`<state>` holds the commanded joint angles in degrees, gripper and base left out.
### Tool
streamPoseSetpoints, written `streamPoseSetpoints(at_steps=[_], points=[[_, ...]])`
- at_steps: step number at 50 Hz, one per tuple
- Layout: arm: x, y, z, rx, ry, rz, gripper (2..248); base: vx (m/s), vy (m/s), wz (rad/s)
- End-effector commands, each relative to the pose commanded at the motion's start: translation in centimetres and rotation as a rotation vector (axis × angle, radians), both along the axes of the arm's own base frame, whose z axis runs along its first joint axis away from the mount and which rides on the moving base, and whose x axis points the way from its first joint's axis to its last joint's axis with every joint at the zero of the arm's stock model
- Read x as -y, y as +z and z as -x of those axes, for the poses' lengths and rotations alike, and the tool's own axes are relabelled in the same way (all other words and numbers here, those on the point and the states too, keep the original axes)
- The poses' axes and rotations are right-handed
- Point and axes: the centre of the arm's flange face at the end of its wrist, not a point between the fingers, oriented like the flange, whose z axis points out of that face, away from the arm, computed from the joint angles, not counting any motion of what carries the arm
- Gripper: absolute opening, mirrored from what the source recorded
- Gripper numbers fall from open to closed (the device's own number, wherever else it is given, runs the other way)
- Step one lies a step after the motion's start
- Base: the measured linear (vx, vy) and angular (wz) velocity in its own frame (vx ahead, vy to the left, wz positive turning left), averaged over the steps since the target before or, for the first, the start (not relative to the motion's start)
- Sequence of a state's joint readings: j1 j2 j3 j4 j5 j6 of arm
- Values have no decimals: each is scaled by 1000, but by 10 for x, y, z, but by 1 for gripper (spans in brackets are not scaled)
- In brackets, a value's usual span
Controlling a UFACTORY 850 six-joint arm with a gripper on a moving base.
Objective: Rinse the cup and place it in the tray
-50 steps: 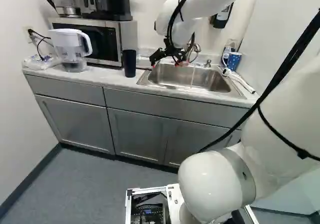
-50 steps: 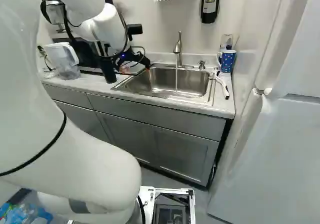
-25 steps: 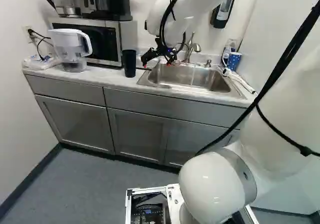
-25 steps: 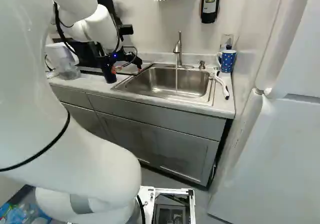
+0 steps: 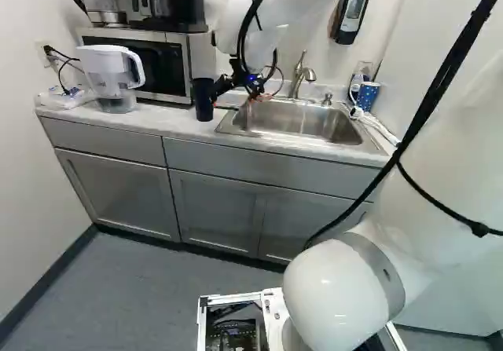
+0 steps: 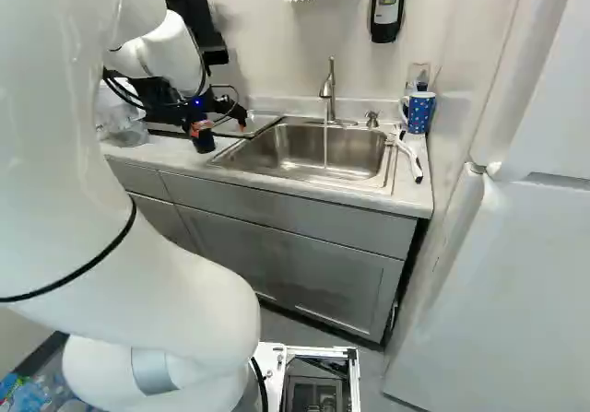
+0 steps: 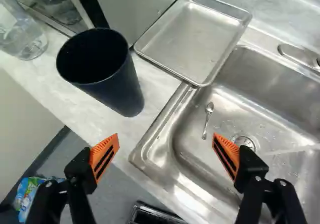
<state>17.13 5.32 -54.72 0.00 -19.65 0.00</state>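
The gripper (image 5: 234, 96) is over the counter at the sink's left end, near the dark cup, in the left base view. In the wrist view the gripper (image 7: 166, 151) stands wide open, nothing between its orange pads. The dark blue cup (image 7: 122, 91) stands upright on the counter, mouth up, ahead of the fingers and not touched by them. Beside it, the shallow metal tray (image 7: 192, 38) lies by the microwave, one corner over the sink's edge. A thin stream of water falls from the faucet (image 6: 328, 89) into the sink (image 6: 286, 158).
A small spoon (image 7: 207, 120) lies in the sink. On the counter are a water pitcher (image 5: 110, 72), a microwave (image 5: 149, 60) and, beyond the sink, a blue dotted mug (image 6: 419, 112) with a white-handled brush (image 6: 408, 158). A soap dispenser (image 6: 388, 6) hangs on the wall.
The arm has swung leftward in both base views, carrying the gripper from the sink's side to the cup. The fingers stay open; base and cup have not moved.
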Motion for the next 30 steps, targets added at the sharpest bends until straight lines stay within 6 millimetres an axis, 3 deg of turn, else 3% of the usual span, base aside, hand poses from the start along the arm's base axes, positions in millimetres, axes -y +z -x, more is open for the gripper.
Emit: streamPoseSetpoints(at_steps=[22,30], points=[[-38,1,-13,-2,66,1,247,0,0,0],[-39,1,-13,-2,68,1,247,0,0,0]])
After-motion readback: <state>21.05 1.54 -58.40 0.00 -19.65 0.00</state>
